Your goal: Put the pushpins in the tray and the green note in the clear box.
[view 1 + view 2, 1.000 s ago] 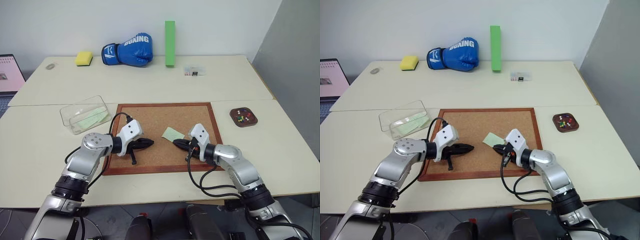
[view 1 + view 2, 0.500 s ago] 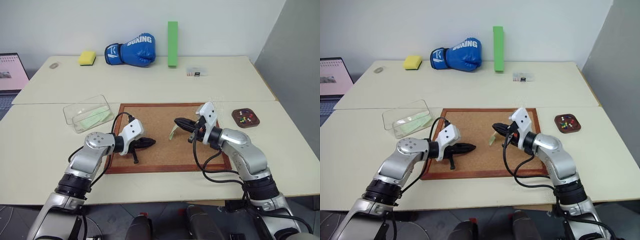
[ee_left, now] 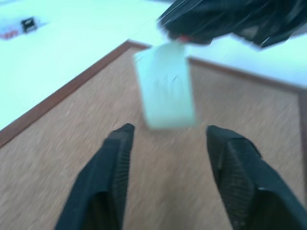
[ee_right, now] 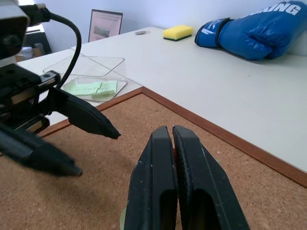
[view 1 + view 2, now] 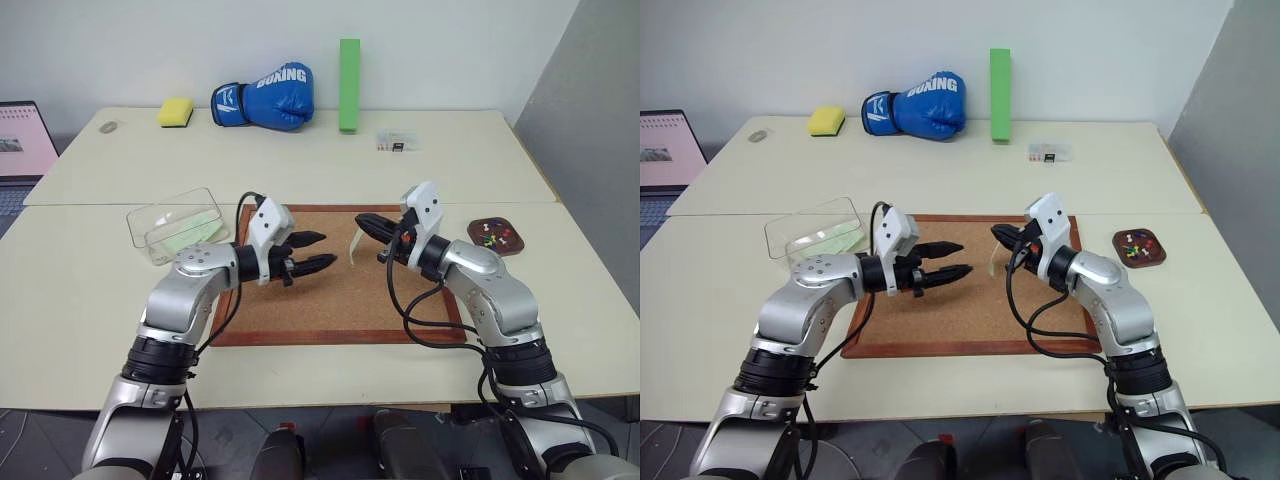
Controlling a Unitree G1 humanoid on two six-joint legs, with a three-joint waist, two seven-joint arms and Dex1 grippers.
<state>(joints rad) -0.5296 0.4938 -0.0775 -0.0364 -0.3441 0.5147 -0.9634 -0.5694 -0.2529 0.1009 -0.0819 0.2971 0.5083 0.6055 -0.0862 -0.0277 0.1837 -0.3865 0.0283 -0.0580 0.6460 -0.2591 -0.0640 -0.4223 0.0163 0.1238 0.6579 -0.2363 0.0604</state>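
Observation:
My right gripper [image 5: 362, 221] is shut on the top edge of the green note [image 5: 355, 247], which hangs free above the corkboard [image 5: 330, 305]. A red speck shows at the grip point in the left wrist view. The left gripper [image 5: 328, 249] is open, level and pointing at the note [image 3: 165, 86], with a little space between it and the fingers [image 3: 112, 172]. At the far left, the clear box [image 5: 150, 222] holds pale green sheets [image 4: 91, 88]. The dark tray [image 5: 473, 232] on the right holds several pushpins [image 5: 490, 236].
Along the far table edge stand a blue boxing glove [image 5: 265, 97], an upright green block [image 5: 348, 72], a yellow sponge [image 5: 175, 112] and a small clear packet [image 5: 393, 141]. A laptop [image 5: 22, 140] is at the far left.
My right gripper has lifted the green note off the corkboard and now holds it hanging. My left gripper has risen, swung toward the note and opened.

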